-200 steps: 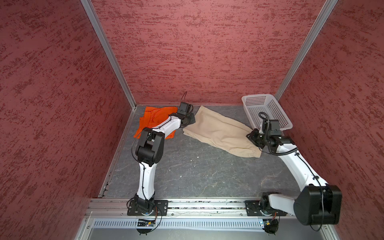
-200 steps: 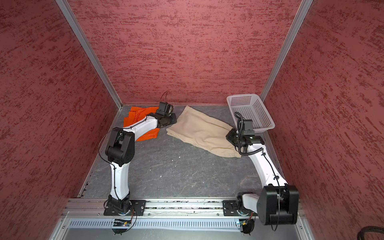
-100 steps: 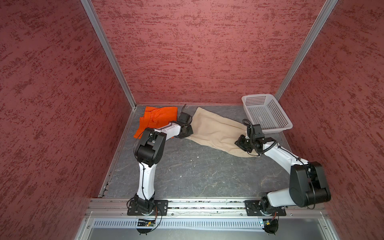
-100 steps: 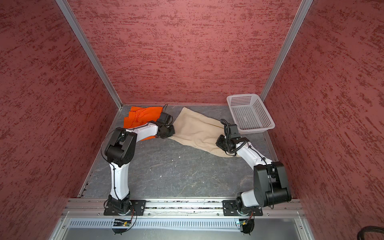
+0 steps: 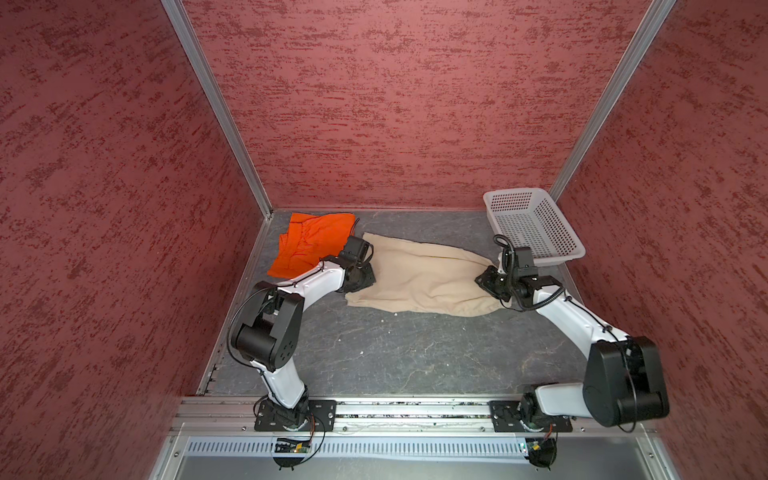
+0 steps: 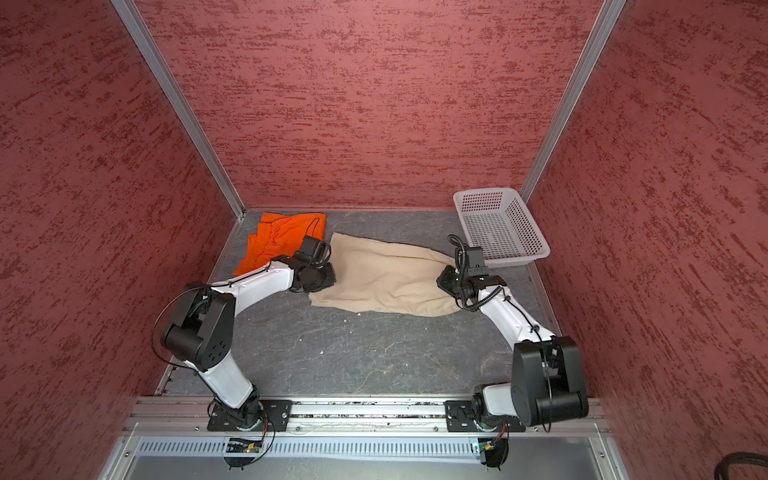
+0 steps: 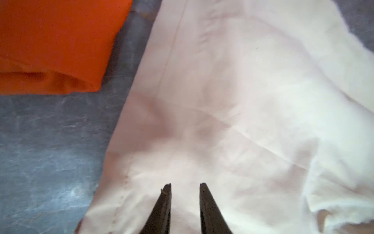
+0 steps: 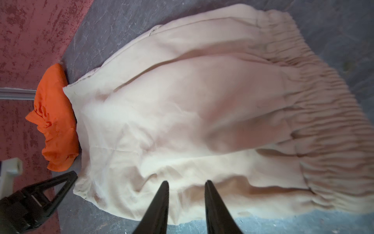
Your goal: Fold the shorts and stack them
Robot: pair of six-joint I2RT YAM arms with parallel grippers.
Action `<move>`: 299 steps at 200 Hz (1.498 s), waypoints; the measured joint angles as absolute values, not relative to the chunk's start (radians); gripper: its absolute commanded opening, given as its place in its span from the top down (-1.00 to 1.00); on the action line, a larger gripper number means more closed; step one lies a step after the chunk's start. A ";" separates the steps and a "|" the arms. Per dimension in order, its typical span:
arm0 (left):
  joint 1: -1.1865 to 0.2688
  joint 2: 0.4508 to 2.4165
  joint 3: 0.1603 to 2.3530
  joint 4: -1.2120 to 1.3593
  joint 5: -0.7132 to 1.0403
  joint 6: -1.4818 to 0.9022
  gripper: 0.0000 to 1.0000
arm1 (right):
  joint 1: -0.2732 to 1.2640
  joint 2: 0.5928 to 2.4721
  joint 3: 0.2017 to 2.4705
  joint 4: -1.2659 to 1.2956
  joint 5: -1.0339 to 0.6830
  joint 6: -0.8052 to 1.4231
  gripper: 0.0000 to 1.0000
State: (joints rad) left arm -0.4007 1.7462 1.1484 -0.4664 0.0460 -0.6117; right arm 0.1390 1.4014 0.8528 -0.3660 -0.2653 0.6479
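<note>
While only wrist views show it, left hand [image 7: 185, 184], right hand [image 8: 186, 181] narrowly parted, over beige shorts [image 5: 419, 274]

Orange shorts [image 5: 311, 241]: bright solid orange; beige shorts [image 5: 419, 278]: plain khaki-beige, waistband [image 8: 323, 121] w/ fine ribbed gathers, reads paler, almost cream, in wrist views. Basket [image 5: 515, 191]: white plastic w/ grid of small holes; tabletop [image 5: 395, 353] dk grey, marbled w/ pale veins. Walls [image 5: 395, 104] dusty red w/ darker maroon streaks, corner posts [image 5: 216, 108] silver; arms [image 5: 316, 282] white w/ black joints.
</note>
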 measured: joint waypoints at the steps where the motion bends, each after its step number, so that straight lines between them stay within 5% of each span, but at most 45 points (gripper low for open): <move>1: -0.402 1.748 1.153 -0.466 0.047 -0.611 0.62 | 0.140 1.403 0.853 -0.365 -0.265 0.648 0.50; 44: -0.444 1.834 1.188 -0.453 0.052 -0.606 0.94 | 0.154 1.544 0.838 -0.284 -0.283 0.648 0.67; 118: -0.423 1.752 0.999 -0.457 -0.003 -0.605 0.99 | 0.199 1.453 0.566 -0.134 -0.327 0.725 0.69; 139: -0.416 1.714 0.962 -0.477 -0.016 -0.600 0.90 | 0.227 1.372 0.520 -0.166 -0.337 0.755 0.39; 169: -0.413 1.645 0.944 -0.545 -0.036 -0.578 0.37 | 0.193 1.195 0.561 -0.299 -0.331 0.748 -0.07; 202: -0.422 1.588 1.027 -0.549 -0.007 -0.515 0.31 | -0.001 1.063 0.672 -0.354 -0.329 0.670 -0.47; 254: -0.563 1.746 1.271 -0.408 0.163 -0.368 0.41 | -0.299 1.202 0.627 -0.274 -0.500 0.585 -0.45; 299: -0.692 2.017 1.431 -0.382 0.226 -0.290 0.49 | -0.339 1.419 0.546 -0.144 -0.675 0.604 -0.27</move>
State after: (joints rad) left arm -0.6918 2.0174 1.4315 -0.3817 0.2256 -0.2905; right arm -0.3389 1.4193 0.5457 -0.1444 -0.6746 0.6044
